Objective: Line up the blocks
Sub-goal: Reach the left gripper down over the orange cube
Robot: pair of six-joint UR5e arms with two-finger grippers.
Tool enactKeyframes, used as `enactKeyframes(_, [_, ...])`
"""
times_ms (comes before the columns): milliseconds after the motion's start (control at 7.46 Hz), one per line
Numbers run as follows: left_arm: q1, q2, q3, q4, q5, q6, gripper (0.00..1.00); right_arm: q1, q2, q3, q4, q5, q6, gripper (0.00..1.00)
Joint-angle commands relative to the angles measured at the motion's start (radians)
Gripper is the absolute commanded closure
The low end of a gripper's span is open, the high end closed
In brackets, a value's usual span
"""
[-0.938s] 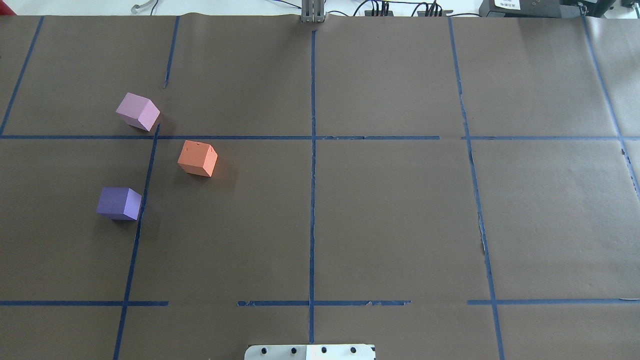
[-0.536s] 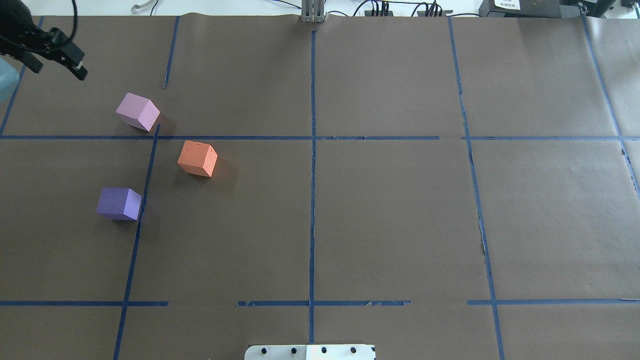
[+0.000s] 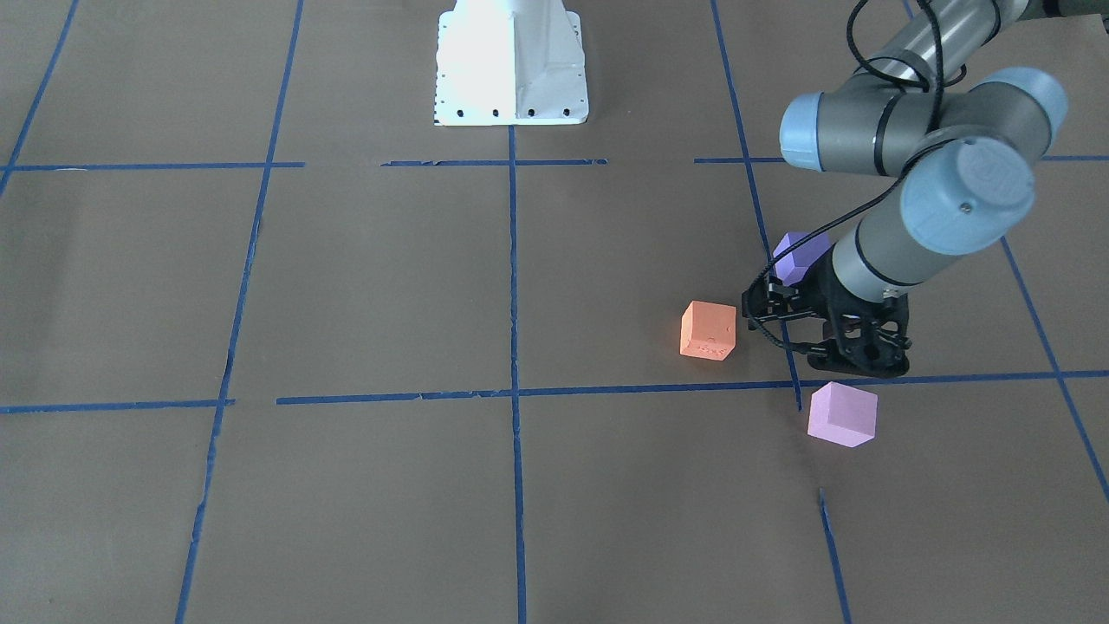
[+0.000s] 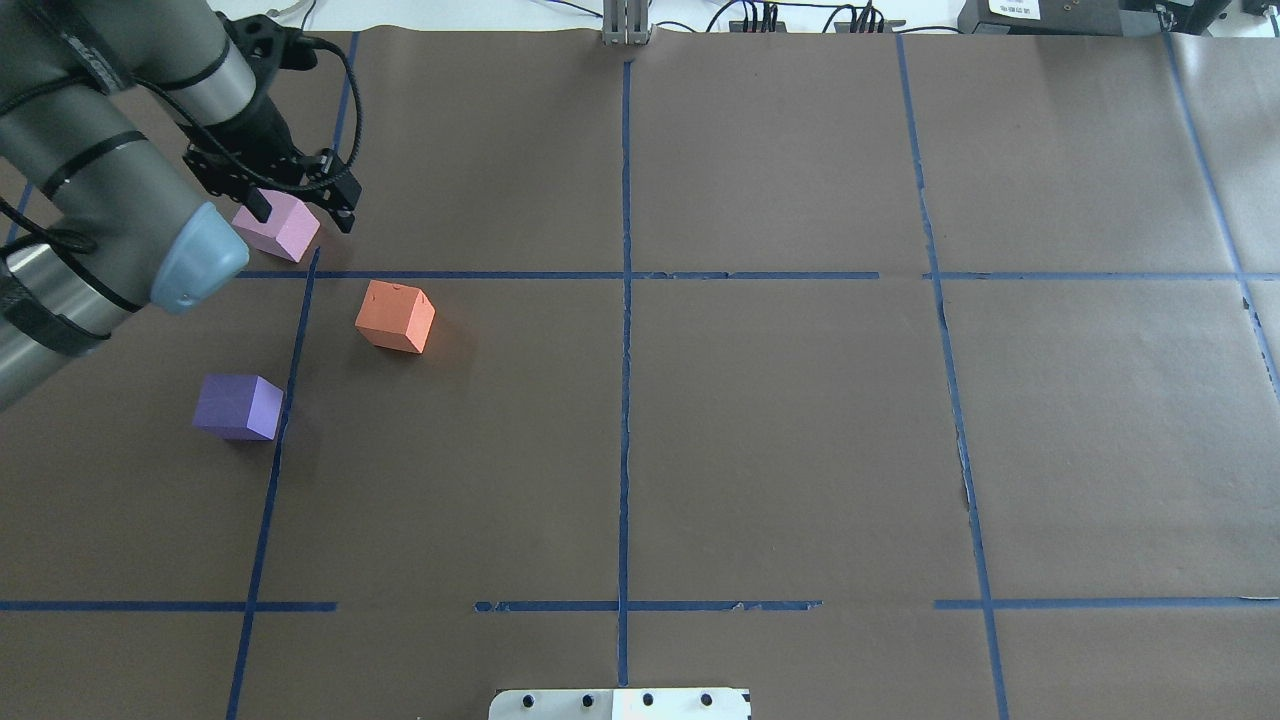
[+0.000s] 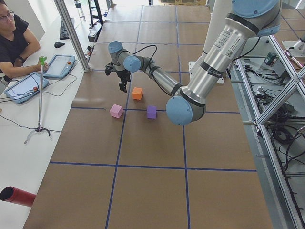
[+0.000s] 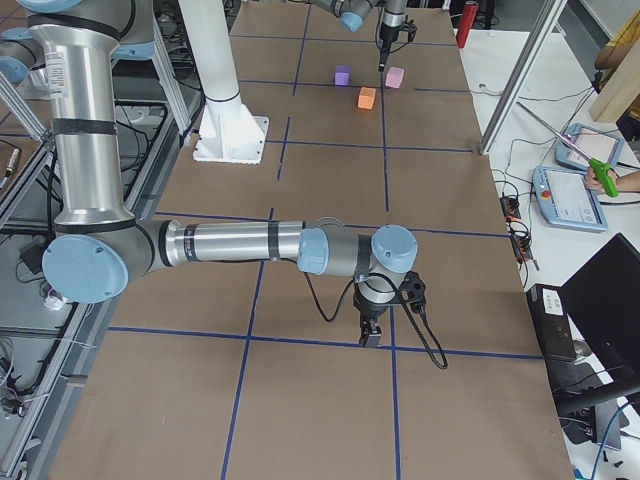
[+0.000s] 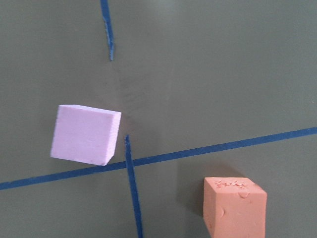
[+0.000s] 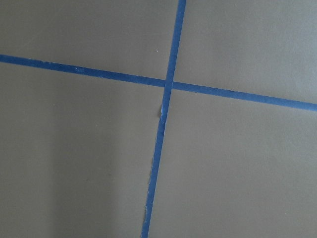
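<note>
Front-facing: 3 cubes, 1 orange block, 1 violet-blue block and 1 pink block, sit right of centre in this view, each askew to the tape.
Overhead: the left claw hangs spread wide and empty by the pink block.
Right side: I cannot tell how far the right claw is open.

The left gripper has swung in from the far left corner of the desk and now hovers over the gap between the pink and orange blocks.

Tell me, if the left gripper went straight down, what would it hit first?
Probably the brown paper between the pale pink and orange foam cubes: the open left gripper points down roughly over it. Depth is unclear, so it might touch a cube beside it.
</note>
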Motion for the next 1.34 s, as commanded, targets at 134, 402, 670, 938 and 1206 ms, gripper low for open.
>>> enactKeyframes(134, [0.096,-0.005,0.059,-0.104,0.086,-0.101,0.00,0.000,0.000,0.000,0.000,0.000,0.000,0.00])
enactKeyframes(402, [0.117,-0.002,0.075,-0.118,0.087,-0.126,0.00,0.000,0.000,0.000,0.000,0.000,0.000,0.00])
enactKeyframes(670, [0.128,0.004,0.075,-0.142,0.086,-0.129,0.00,0.000,0.002,0.000,0.000,0.000,0.000,0.00])
enactKeyframes(938, [0.139,0.007,0.075,-0.142,0.086,-0.129,0.00,0.000,0.000,0.000,0.000,0.000,0.000,0.00])
enactKeyframes(1206, [0.148,0.009,0.104,-0.179,0.087,-0.129,0.00,0.000,0.000,0.000,0.000,0.000,0.000,0.00])
